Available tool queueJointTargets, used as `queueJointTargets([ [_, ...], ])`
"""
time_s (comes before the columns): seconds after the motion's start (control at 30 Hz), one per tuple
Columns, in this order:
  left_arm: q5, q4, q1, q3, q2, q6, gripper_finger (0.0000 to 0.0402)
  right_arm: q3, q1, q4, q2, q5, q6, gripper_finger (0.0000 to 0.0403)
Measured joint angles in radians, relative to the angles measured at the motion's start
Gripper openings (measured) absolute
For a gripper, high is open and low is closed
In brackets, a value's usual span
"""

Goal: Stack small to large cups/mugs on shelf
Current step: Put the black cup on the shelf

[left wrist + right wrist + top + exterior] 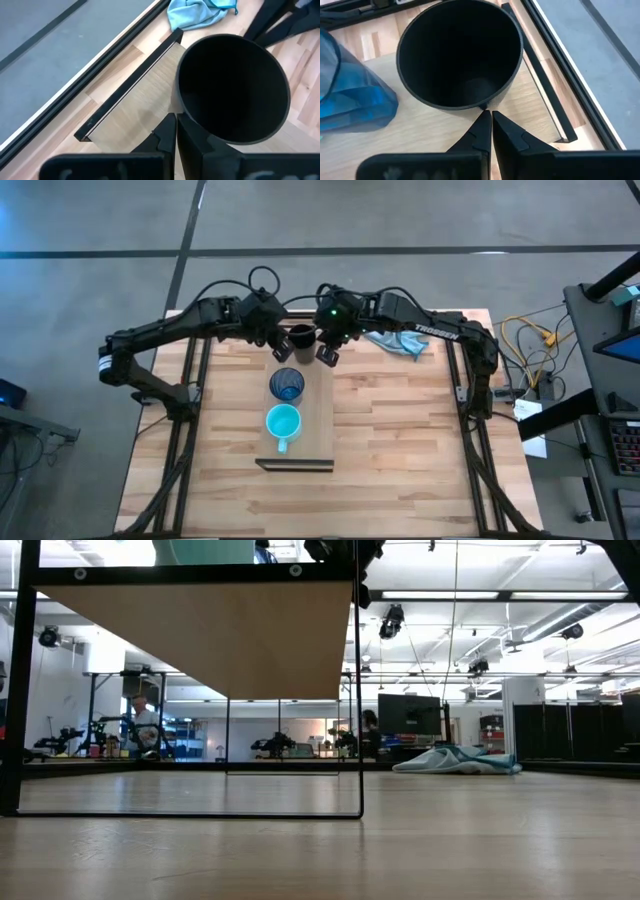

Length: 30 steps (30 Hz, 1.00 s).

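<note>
The black cup [301, 337] [232, 90] [460, 55] stands upright on its base at the far end of the raised shelf [318, 410] [200, 640]. The dark blue cup [286, 385] [350, 95] stands at the shelf's middle. The turquoise mug [283, 422] [205, 550] is nearer, with its handle toward the near edge. My left gripper [281, 350] [176, 135] is shut at the black cup's left side. My right gripper [326, 355] [487, 122] is shut at the cup's right near side. My left gripper lies with its shut fingers against the black cup's outer wall, just under the rim [179, 107], slanting down from the table's left. The cup hides one fingertip. My right gripper meets the cup's outer wall [486, 104] with its shut fingertips, slanting down from the right. The cup stands upright on the shelf.
A light blue cloth [400, 340] [455, 760] [195, 12] lies crumpled on the tabletop, right of the shelf's far end. The shelf sits on a thin black frame [358, 700] above the slatted tabletop [420, 470]. Bare tabletop shows left and right of the shelf.
</note>
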Motion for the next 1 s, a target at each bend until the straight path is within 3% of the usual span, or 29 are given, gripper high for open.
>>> queueJointTargets([
  [0.4,-0.02,-0.015,0.0,0.004,-0.036,-0.004,0.0,0.0,0.003,0.002,0.0,-0.002,0.001,0.0008],
  [0.73,-0.047,-0.124,0.0,0.004,-0.069,-0.025,0.0,0.0,0.007,-0.077,-0.009,0.003,0.017,0.0008],
  [1.0,-0.047,-0.122,0.0,0.005,-0.134,-0.074,0.0,0.0,0.007,-0.021,-0.002,0.013,-0.001,0.0008],
])
